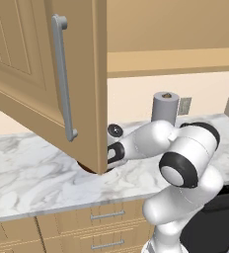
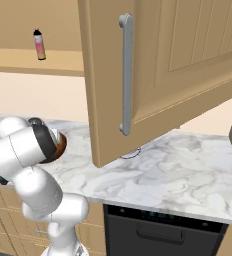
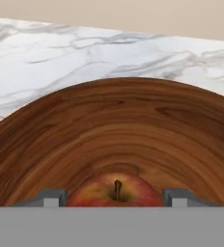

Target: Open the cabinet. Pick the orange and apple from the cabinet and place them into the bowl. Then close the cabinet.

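Bright, even rendered light; soft faint shadows; no glare; sharp, no edge distortion.

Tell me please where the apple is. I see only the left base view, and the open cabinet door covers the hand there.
Observer: In the hand view the apple lies inside the bowl, stem up, between the fingertips of the hand.
Operator: Does the hand grip it?
Observer: One fingertip stands close at each side of it; whether they press it, I cannot tell.
Operator: Is there anything inside the cabinet?
Observer: The right base view shows a small pink bottle standing on the cabinet shelf.
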